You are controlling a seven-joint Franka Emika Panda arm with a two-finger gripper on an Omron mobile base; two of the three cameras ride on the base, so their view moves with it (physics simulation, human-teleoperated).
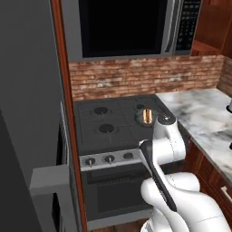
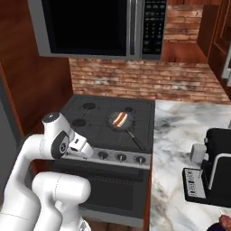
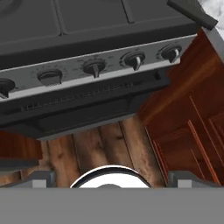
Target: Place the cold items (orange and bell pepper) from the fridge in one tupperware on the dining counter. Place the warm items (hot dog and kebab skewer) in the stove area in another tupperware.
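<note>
The robot is parked in front of the stove (image 2: 108, 122), so the warm-items half looks to be the step in hand. The hot dog (image 2: 119, 119) lies in a dark pan (image 2: 122, 122) on the cooktop's right side, handle pointing toward the front edge by the marble counter (image 2: 180, 149). The gripper (image 3: 109, 177) hangs low before the knobs (image 3: 94, 68), facing the oven front and floor, fingers spread wide, holding nothing. Next it must rise and reach over the front edge to the pan.
</note>
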